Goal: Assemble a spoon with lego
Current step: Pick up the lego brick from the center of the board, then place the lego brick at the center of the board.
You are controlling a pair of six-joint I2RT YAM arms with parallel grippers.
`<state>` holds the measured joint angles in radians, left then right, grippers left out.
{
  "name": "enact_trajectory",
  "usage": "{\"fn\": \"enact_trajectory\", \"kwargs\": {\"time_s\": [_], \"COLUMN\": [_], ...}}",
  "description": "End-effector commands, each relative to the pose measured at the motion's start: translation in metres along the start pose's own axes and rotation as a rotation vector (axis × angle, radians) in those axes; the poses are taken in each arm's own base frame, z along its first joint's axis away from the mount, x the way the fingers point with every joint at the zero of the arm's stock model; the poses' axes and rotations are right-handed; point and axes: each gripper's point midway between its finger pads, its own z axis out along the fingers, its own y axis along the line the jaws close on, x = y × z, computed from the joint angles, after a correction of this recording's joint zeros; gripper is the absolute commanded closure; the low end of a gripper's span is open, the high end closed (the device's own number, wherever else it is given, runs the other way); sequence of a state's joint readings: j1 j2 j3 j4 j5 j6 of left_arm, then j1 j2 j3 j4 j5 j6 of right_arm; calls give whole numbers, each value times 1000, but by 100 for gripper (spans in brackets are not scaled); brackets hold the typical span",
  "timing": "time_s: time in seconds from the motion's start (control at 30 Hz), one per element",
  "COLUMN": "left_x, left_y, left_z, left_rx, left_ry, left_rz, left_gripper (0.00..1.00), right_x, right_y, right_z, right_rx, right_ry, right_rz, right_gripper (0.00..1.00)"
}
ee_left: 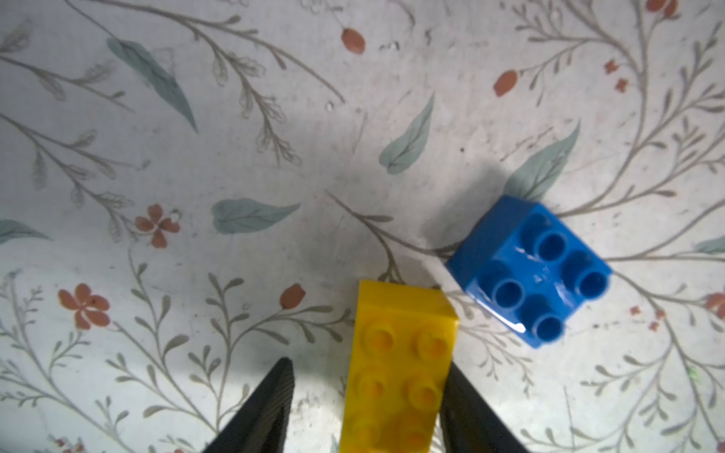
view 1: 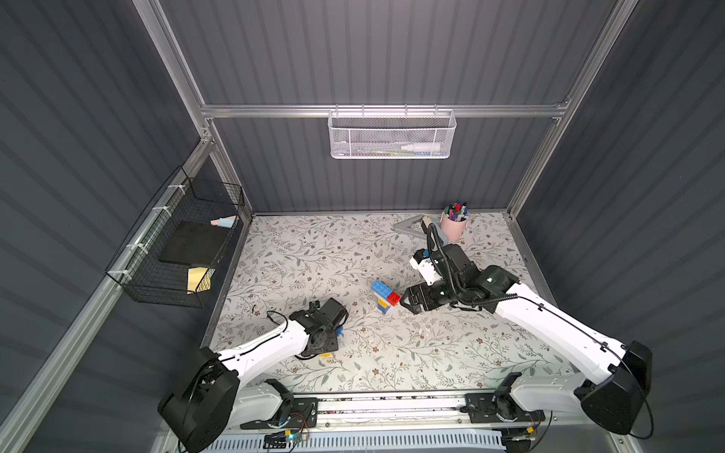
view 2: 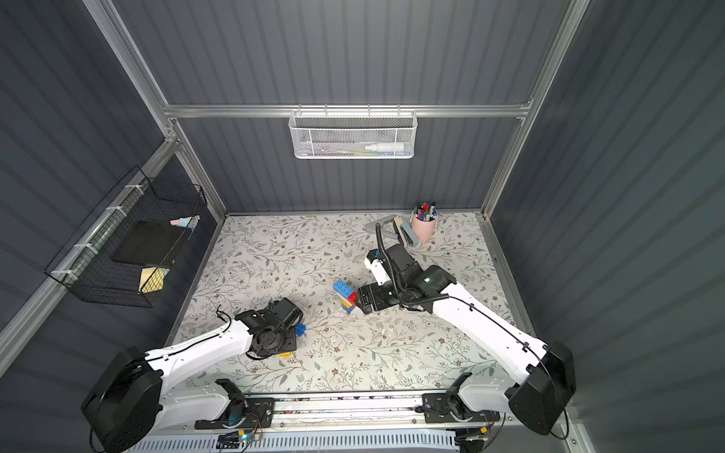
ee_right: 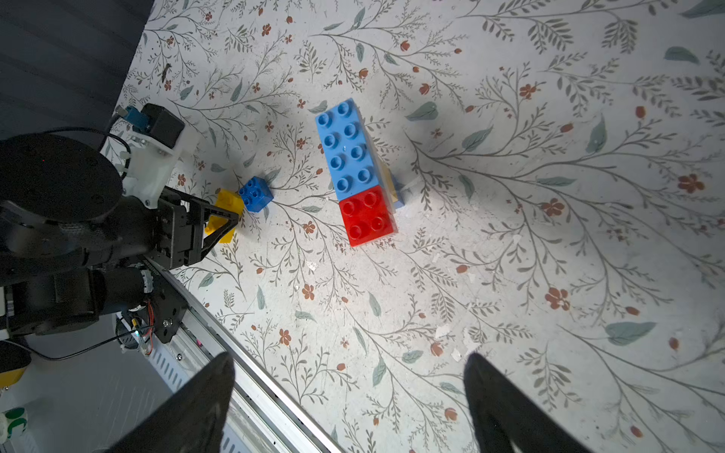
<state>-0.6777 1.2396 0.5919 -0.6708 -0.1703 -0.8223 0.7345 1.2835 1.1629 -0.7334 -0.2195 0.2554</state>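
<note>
Looked down from overhead in both top views; peered nearer from wrists, sharing blue brick (ee_left: pixel 529 270).

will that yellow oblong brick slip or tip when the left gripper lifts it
Likely rigid: the yellow brick looks like moulded plastic. Its smooth sides might slip slightly. Lying flat, studs up, it should not roll or tip.
</note>
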Motion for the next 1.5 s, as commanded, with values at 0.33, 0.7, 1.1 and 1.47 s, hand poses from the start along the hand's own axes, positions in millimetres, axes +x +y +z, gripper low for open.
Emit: {"fn": "enact_trajectory", "kwargs": {"time_s": [0.33,0.7,1.1,1.47], "left_x": [3,-31,-72,-82], "left_y": [-5,-33,-115,-185], "left_z": [-3,-77,-166,-186], "left_rx": [54,267,596,724], "left_ry": [14,-137,-97,-3], "left_rz": [4,-17,-114,-162], "left_gripper": [77,81,83,84], "right_x": [10,13,18,29], "right_y": [4,-20,-58,-84], "right_z": [8,4,-10,-13], "right_rx": [-35,95,195,231], "right_ry": [70,45,-11,-27], "right_rz": [21,92,244,331], "right_gripper": [14,16,16,16]}}
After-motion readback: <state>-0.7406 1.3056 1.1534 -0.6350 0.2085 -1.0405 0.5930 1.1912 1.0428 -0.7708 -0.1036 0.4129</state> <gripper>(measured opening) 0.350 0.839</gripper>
